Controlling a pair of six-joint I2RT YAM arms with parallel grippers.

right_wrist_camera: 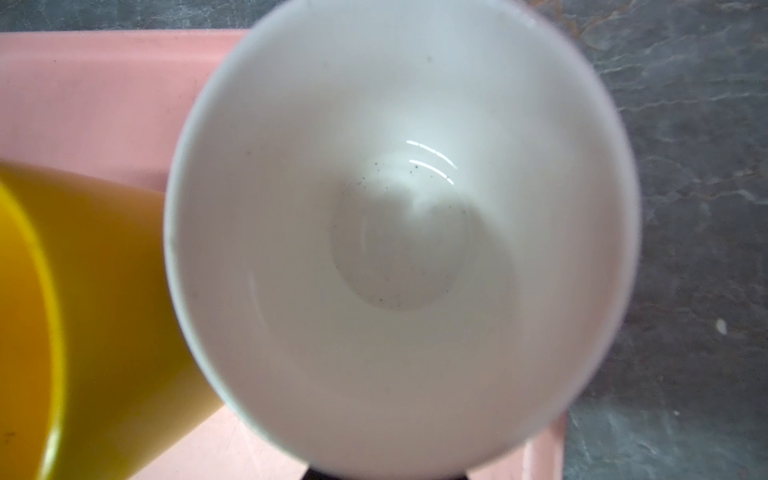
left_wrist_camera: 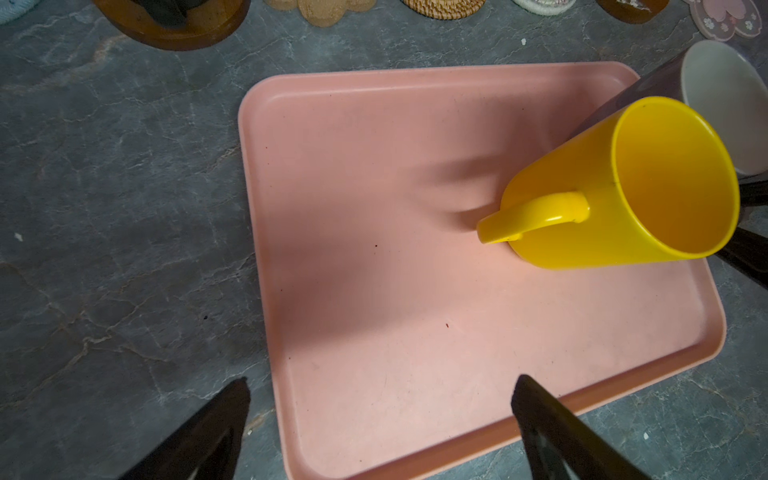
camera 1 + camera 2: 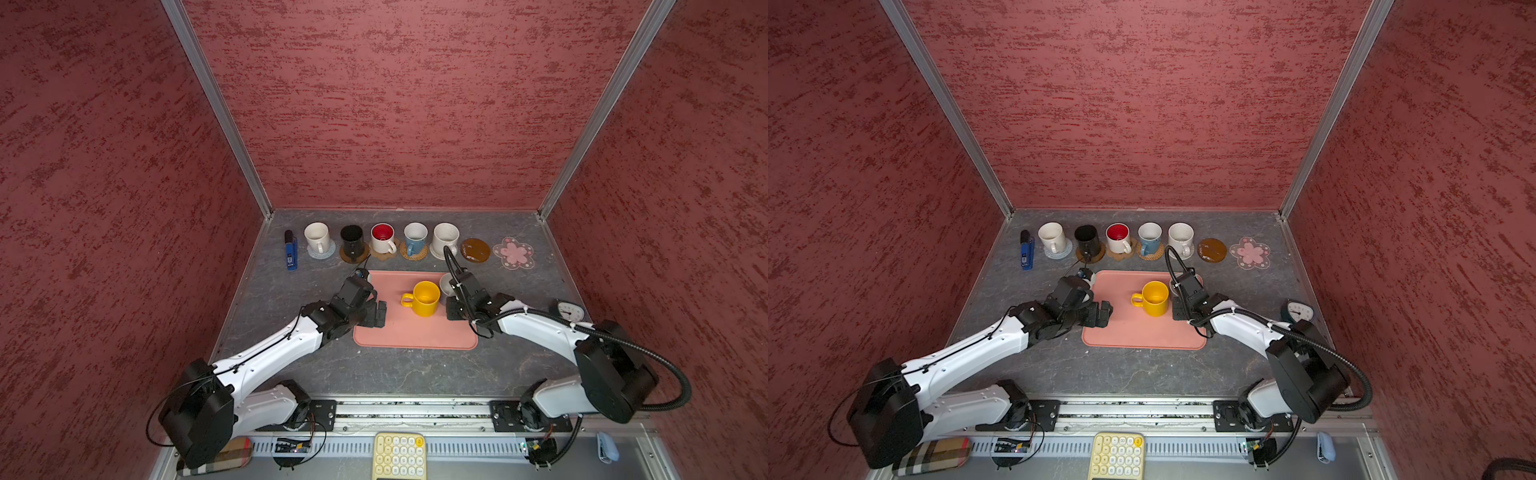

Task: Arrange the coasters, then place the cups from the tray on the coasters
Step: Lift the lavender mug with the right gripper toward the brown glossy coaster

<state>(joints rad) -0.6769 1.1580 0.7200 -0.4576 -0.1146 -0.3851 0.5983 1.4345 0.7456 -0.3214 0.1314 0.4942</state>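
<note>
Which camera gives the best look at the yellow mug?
The left wrist view: the yellow mug is large and whole there, handle and inside clear. In both top views it is whole but small. The right wrist view catches only a blurred part of its side.

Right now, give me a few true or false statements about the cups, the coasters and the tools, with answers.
1. Five cups stand on coasters. True.
2. A cup sits on the flower coaster. False: it is bare.
3. The yellow cup lies on its side. False: it stands upright on the tray.
4. The left tool is open. True.
5. The tray holds two cups. True: the yellow cup and the lavender cup.
</note>
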